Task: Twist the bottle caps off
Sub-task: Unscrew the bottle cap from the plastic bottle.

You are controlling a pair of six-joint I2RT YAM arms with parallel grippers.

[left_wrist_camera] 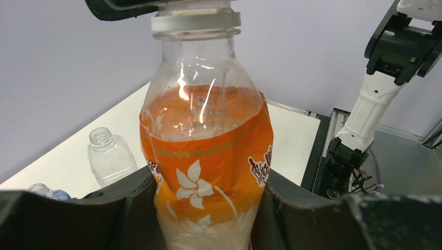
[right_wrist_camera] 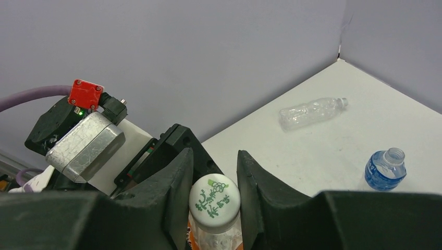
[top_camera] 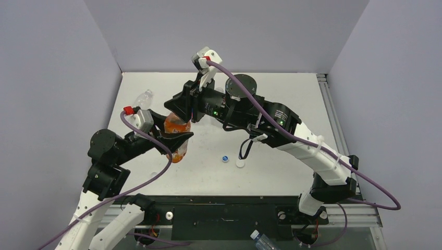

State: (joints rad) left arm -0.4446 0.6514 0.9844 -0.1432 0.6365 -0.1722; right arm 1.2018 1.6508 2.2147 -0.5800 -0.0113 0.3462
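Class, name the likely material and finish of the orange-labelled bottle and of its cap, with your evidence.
The bottle: probably thin clear plastic, glossy; light glints on it and its upper part is see-through. The cap: likely opaque white plastic, with a smooth satin top and green print.

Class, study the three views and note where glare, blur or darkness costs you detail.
Left wrist view: white glare streaks cross the clear shoulder of the orange bottle, and the left hand's fingers look soft at the bottom. Right wrist view: the printed white cap is sharp, the right hand's fingers near-featureless black. Top external view: even light, faint shadows.
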